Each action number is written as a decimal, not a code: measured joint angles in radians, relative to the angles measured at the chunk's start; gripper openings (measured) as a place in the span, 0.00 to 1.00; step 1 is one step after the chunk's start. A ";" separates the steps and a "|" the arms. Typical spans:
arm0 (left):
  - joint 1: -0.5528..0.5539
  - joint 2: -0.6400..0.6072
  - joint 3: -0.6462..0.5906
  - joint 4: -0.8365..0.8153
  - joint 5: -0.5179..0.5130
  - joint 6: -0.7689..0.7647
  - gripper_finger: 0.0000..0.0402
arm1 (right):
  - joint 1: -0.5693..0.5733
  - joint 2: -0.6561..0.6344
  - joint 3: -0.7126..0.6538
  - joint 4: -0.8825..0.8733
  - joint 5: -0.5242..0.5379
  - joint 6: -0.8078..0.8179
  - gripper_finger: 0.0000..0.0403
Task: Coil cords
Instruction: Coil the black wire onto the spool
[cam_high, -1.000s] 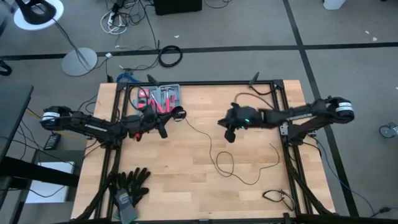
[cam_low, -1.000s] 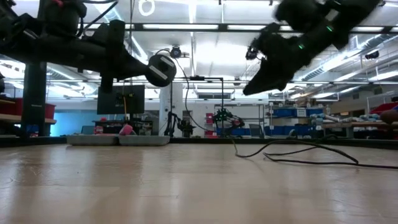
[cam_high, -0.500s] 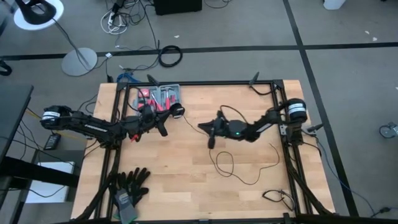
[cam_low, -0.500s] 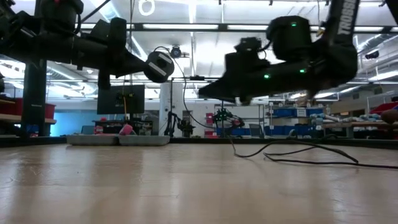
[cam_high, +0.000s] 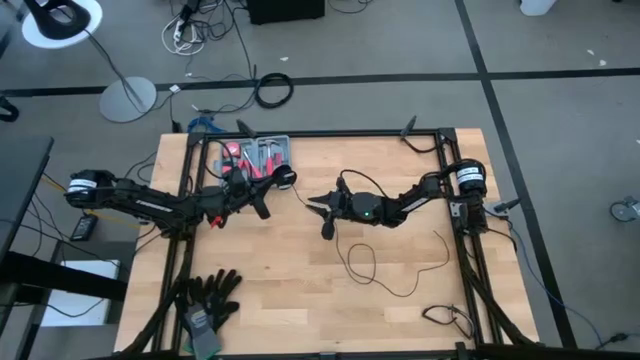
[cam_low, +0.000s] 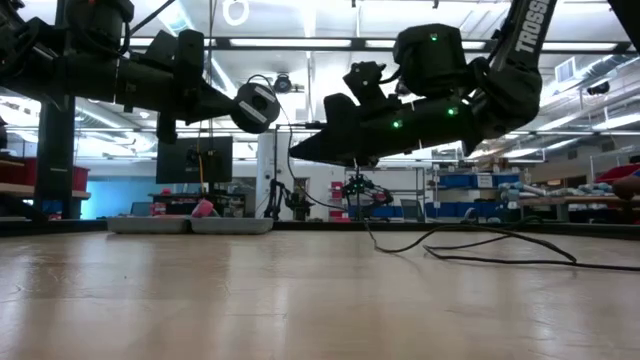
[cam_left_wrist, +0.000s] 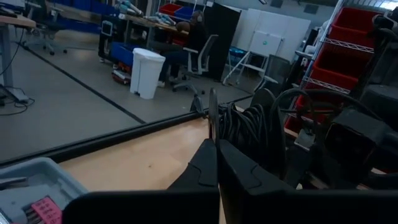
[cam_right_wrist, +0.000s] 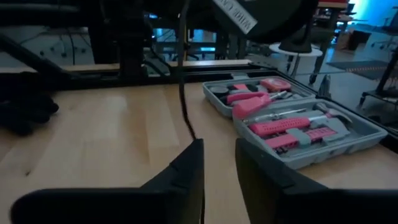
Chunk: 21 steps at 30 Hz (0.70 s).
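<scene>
**A robotics lab on an open workshop floor**

We are looking at a lab or workshop. The wooden counter (cam_high: 300, 290) sits in a black metal frame on a grey floor crossed by dark tape lines. A grey case of pink hand tools (cam_right_wrist: 298, 127) lies at its far edge. Loose cables (cam_high: 272, 90) lie coiled on the floor beside a round lamp base (cam_high: 127, 99). Beyond the counter we see long ceiling lights (cam_low: 300, 42), shelving with blue bins (cam_low: 470, 181), red storage bins (cam_left_wrist: 360, 37), a white waste bin (cam_left_wrist: 147, 73) and office chairs (cam_left_wrist: 193, 59).
</scene>
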 joint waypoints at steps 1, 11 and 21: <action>0.000 0.000 0.000 0.000 0.000 0.000 0.00 | 0.001 -0.001 -0.001 -0.001 -0.001 -0.001 0.25; 0.000 0.000 0.000 -0.001 0.000 0.000 0.00 | 0.008 -0.004 0.001 -0.008 -0.029 0.006 0.34; 0.000 0.000 0.000 0.003 0.000 0.000 0.00 | 0.008 -0.003 0.004 -0.015 -0.018 0.006 0.18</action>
